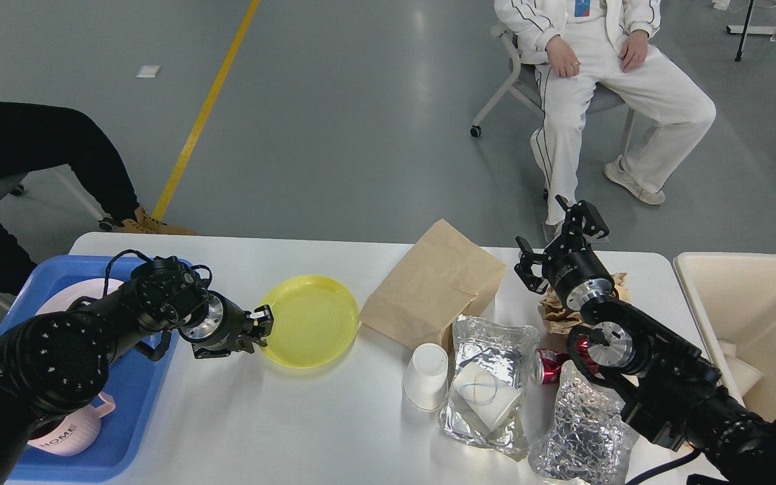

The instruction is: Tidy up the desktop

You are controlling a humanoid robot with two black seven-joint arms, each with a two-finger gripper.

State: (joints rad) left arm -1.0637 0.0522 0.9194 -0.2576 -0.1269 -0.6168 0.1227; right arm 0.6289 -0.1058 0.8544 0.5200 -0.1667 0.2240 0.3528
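The white desktop (260,417) fills the lower part of the head view. A yellow plate (310,320) lies flat on it, left of centre. My left gripper (259,329) is at the plate's left rim, its fingers a little apart and level with the rim. My right gripper (555,237) is open and empty. It hangs above a crumpled brown paper (558,315), just right of a brown paper bag (438,283). Also on the desktop are a white paper cup (426,374), two foil bags (489,391) (580,431) and a red can (550,364).
A blue tray (128,411) at the left edge holds a pink mug (71,431) and a white dish (68,300), partly hidden by my left arm. A cream bin (745,316) stands at the right edge. Two people sit beyond the table.
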